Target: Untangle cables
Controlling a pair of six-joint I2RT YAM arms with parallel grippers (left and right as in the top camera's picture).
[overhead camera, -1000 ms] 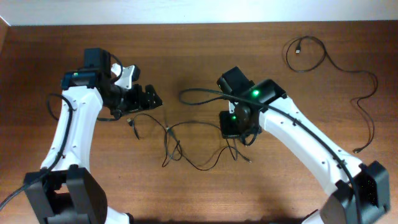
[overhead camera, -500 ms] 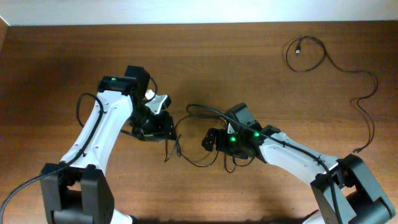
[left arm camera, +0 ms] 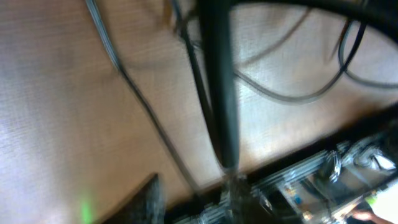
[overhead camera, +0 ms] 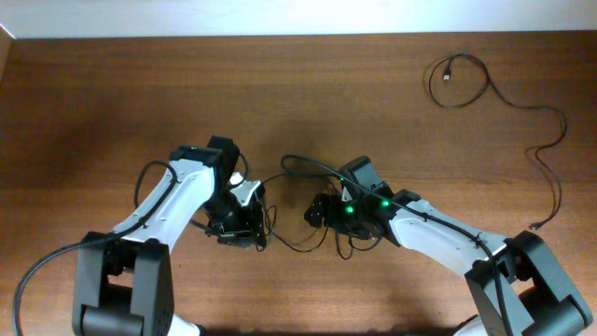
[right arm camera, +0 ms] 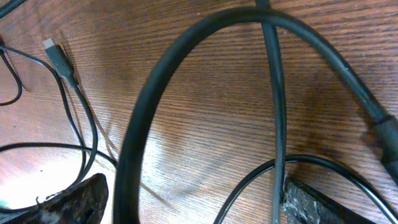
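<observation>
Left claw [overhead camera: 244, 227] has slid lower, beside cables [right arm camera: 60, 62] (right claw [overhead camera: 313, 213] lower too).

Table [overhead camera: 112, 93]: dark brown wood grain, fills most of the overhead view. White strip [overhead camera: 280, 17] along its far edge. Soft glare on the wood in both wrist views.

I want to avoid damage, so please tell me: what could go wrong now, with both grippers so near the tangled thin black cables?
The open right gripper might catch the thick black arm cable looped before it, or the tangled thin black cables. The left gripper is close; they could collide.
</observation>
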